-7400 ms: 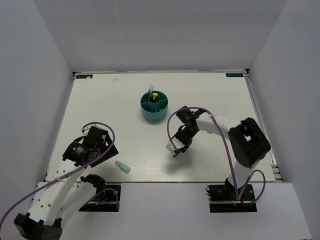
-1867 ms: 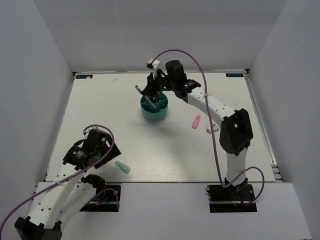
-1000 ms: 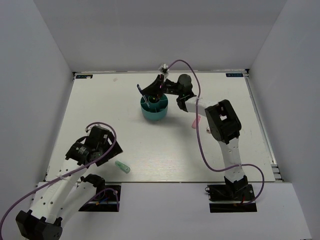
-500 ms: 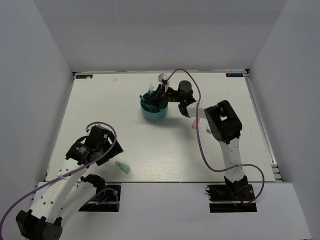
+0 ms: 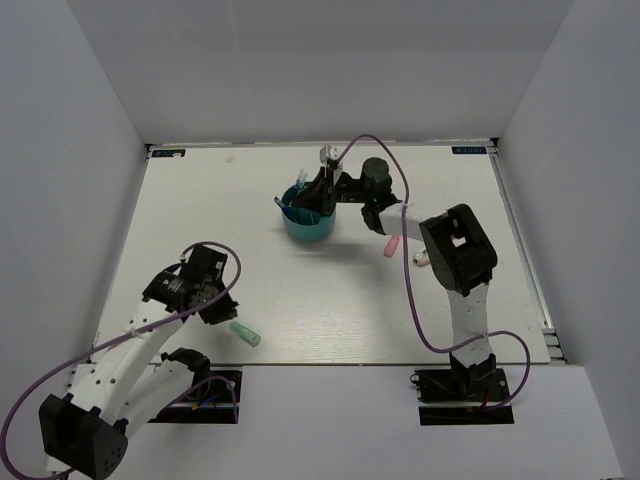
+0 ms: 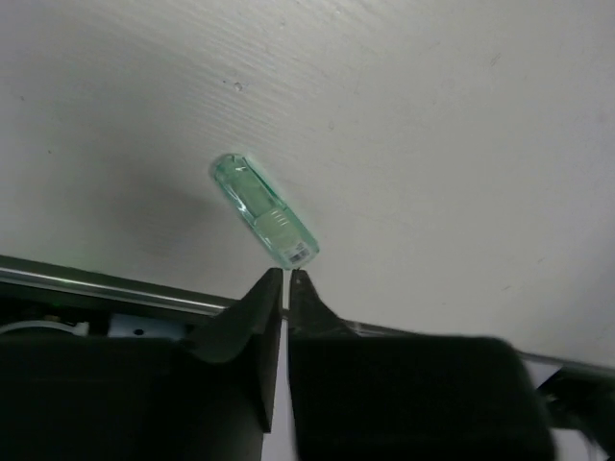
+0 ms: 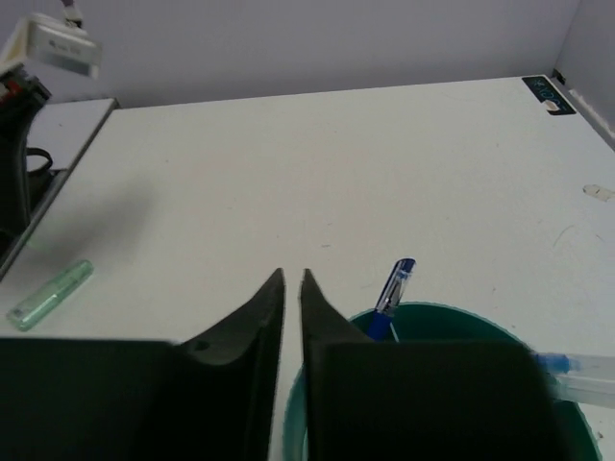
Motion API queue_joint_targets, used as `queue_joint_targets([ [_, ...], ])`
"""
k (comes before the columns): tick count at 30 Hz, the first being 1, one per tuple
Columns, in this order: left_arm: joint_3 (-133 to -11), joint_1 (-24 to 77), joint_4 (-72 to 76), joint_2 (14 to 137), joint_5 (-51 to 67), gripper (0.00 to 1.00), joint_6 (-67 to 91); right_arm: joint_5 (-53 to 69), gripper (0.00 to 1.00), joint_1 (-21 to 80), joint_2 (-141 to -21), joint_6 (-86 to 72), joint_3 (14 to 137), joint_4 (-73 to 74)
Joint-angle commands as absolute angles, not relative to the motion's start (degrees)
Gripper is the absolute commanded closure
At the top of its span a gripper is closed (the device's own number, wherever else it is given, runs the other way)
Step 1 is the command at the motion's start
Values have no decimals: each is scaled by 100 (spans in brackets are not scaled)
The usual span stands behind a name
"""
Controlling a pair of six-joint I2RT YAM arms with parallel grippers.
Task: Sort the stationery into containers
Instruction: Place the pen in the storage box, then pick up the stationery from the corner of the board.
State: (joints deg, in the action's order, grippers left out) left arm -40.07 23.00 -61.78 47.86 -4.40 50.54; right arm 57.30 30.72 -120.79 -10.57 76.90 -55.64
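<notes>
Grippers pinched near-shut, both empty, on my feed.
Right gripper (image 7: 291, 274) hovers over teal organizer (image 5: 308, 226), thin blue pen (image 7: 393, 299) standing inside; left gripper (image 6: 286, 273) hangs by mint-green marker (image 6: 265, 211), well apart from organizer; pink highlighter (image 5: 392, 246) lies to organizer's right.

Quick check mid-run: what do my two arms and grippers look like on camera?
The left arm and right arm have white links, black joint housings and looping purple cables. The left gripper and right gripper each have two black tapered fingers.
</notes>
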Motion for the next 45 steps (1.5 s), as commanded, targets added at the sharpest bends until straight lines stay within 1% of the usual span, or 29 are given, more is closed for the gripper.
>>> queue_joint_targets([
  [1,-4473,2320,-6301,5140,-159,83,4363,5731,92,3059,-11419,-1072,7629,-5547],
  [2,-4665,2338,-6371,5246,-2,85,4159,5730,100,3085,-11339,-1081,7646,-5241],
  [3,-4728,2355,-6424,5317,113,85,3566,5757,100,3085,-11251,-1072,7794,-4594],
  [4,-4772,2390,-6434,5509,210,83,3360,5792,100,3085,-11015,-1011,7926,-3526],
  [5,-4868,2443,-6451,5589,324,80,3166,5835,100,3102,-10961,-532,8302,-2794],
  [6,-4974,2478,-6686,5651,256,72,2894,5932,97,3085,-10934,-232,8863,-2021],
  [7,-5140,2522,-6828,5973,20,55,2926,5915,86,3120,-10916,163,9120,519],
  [8,-5237,2531,-6986,6098,-130,51,2996,5811,73,3155,-10925,933,9671,1180],
  [9,-5395,2557,-7562,6300,-506,49,3328,5679,57,3155,-10881,1106,9955,1691],
  [10,-5414,2610,-7663,6363,-640,44,3862,5521,50,3138,-10820,1203,9967,2714],
  [11,-5371,2680,-7777,6346,-720,43,4407,5398,44,3120,-10619,1413,9880,2899],
  [12,-4987,2724,-7717,6276,-721,42,4690,4892,25,3111,-10260,1485,9270,3057],
  [13,-4853,2725,-7621,6136,-695,39,5677,4661,12,3111,-10057,1607,9038,3093],
  [14,-4695,2733,-7516,5943,-607,37,5878,4423,10,3120,-9393,1669,8748,2981],
  [15,-4284,2751,-7271,5881,-311,37,6080,3881,10,3120,-9187,1705,8493,2919],
  [16,-4202,2742,-7121,5819,-255,37,6769,3728,10,3120,-8976,1696,7698,2692],
  [17,-4114,2768,-6989,5688,-203,37,6942,3605,10,3094,-8417,1679,7456,2489],
  [19,-3834,2786,-6578,5582,-211,37,7668,3226,10,3068,-8122,1600,6832,2383],
  [20,-3719,2812,-6479,5485,-307,37,7856,3121,10,3085,-7747,1574,6646,2443],
  [21,-3657,2839,-6208,5432,-377,37,8110,3085,10,3068,-7639,1521,6549,2452],
  [22,-3474,2848,-5848,5362,-517,37,8286,3041,42,3050,-7429,1442,6374,2426],
  [23,-3454,2865,-5784,5353,-571,37,8375,2971,69,3050,-7357,1372,6233,2452],
  [24,-3411,2857,-5444,5405,-597,37,8376,2858,89,3050,-7113,1310,6153,2461],
  [25,-3393,2865,-5362,5475,-719,37,8498,2830,100,3067,-7041,1196,5909,2383],
  [29,-3226,2856,-4985,5765,-818,37,8779,2479,100,3050,-6812,967,5783,2531],
  [32,-3068,2813,-4861,5906,-826,37,8851,2461,100,3015,-6654,880,5530,2558],
  [38,-3190,2804,-5176,5898,-878,37,8771,2443,100,2953,-6434,782,5186,2320],
  [41,-3278,2795,-5491,5713,-1106,34,8684,2479,100,2944,-6442,747,5151,2285],
  [45,-3279,2646,-5668,5704,-959,34,8534,2452,99,2927,-6407,747,5142,2268],
])
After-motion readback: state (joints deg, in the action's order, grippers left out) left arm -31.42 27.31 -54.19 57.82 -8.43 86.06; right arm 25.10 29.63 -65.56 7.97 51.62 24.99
